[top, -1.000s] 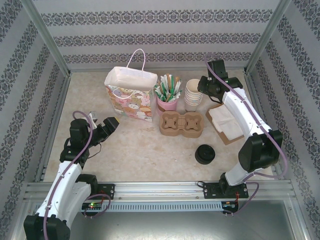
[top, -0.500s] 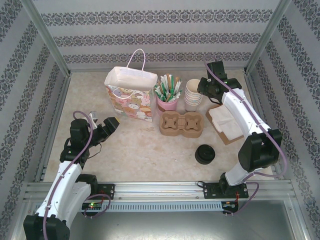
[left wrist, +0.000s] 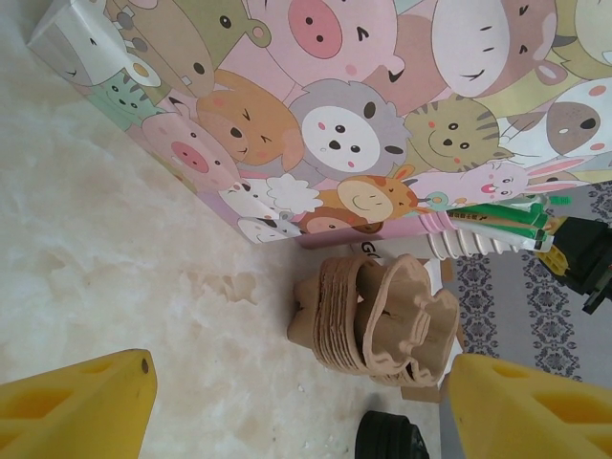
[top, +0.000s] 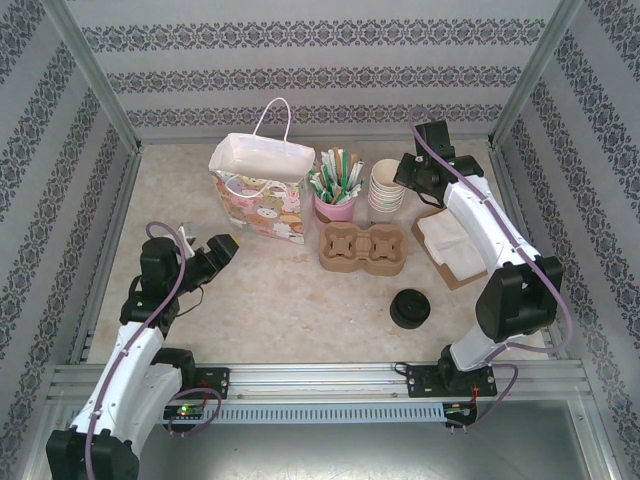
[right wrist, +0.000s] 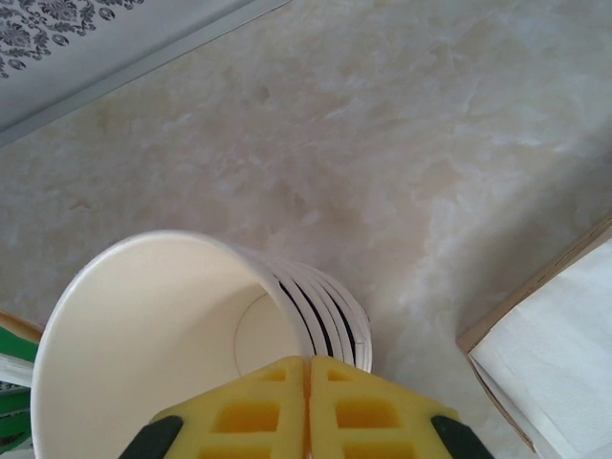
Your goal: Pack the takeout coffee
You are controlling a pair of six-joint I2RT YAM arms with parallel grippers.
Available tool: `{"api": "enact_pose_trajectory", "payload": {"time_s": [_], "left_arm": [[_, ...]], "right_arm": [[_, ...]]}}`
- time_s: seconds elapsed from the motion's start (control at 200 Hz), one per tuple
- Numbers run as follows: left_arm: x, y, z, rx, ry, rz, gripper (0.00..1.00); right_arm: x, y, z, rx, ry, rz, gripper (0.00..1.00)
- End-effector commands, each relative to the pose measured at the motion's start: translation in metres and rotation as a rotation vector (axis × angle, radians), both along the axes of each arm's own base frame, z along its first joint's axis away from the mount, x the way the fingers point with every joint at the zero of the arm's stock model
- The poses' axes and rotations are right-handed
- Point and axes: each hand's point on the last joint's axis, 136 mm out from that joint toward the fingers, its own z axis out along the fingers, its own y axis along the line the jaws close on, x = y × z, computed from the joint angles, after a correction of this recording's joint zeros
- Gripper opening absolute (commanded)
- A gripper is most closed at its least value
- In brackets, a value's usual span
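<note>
A short stack of round black cup lids stands on the table in front of the brown cup carrier [top: 362, 249]; its edge [left wrist: 392, 442] shows low in the left wrist view. My right gripper [top: 405, 178] is at the back right, over the stack of white paper cups [top: 385, 190]. Its yellow fingers [right wrist: 308, 368] are pressed together on the near rim of the top cup [right wrist: 163, 335]. My left gripper [top: 205, 255] hovers at the left, open [left wrist: 301, 411], pointing at the carrier [left wrist: 382, 316], with nothing between its fingers.
A cartoon-animal gift bag [top: 258, 195] stands open at the back, large in the left wrist view [left wrist: 335, 105]. A pink cup of sachets [top: 335, 190] sits between the bag and the white cups. White napkins on a brown board [top: 450, 245] lie right of the carrier.
My right gripper's fingers have closed together on the top white cup's rim. The left arm has stayed in place.
</note>
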Motion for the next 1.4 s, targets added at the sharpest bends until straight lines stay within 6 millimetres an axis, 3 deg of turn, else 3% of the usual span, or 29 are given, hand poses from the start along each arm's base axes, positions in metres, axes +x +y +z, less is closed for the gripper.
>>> {"api": "enact_pose_trajectory", "payload": {"time_s": [0.0, 0.265, 0.62, 0.849, 1.014, 1.159, 1.269, 1.394], "left_arm": [[0.005, -0.003, 0.010, -0.015, -0.046, -0.001, 0.80], [0.005, -0.005, 0.010, -0.025, -0.045, -0.006, 0.80], [0.004, -0.010, 0.009, -0.030, -0.043, -0.024, 0.79], [0.005, -0.012, 0.003, -0.030, -0.022, -0.021, 0.79], [0.007, -0.013, 0.005, -0.042, -0.026, -0.014, 0.79], [0.011, -0.020, 0.006, -0.049, -0.026, -0.031, 0.78], [0.013, -0.031, 0.003, -0.040, -0.022, -0.059, 0.78], [0.018, -0.052, -0.004, -0.019, -0.018, -0.102, 0.79]], "right_arm": [[0.001, -0.003, 0.016, 0.015, -0.022, -0.014, 0.06], [0.002, -0.007, 0.034, 0.048, -0.058, -0.025, 0.00], [-0.001, -0.013, 0.082, 0.090, -0.166, -0.028, 0.00], [-0.019, -0.015, 0.117, 0.109, -0.252, -0.030, 0.00], [-0.044, -0.015, 0.148, 0.142, -0.317, -0.024, 0.00], [-0.084, 0.004, 0.163, 0.157, -0.336, 0.046, 0.00], [-0.121, 0.019, 0.157, 0.162, -0.312, 0.095, 0.00], [-0.163, 0.041, 0.131, 0.207, -0.273, 0.135, 0.00]]}}
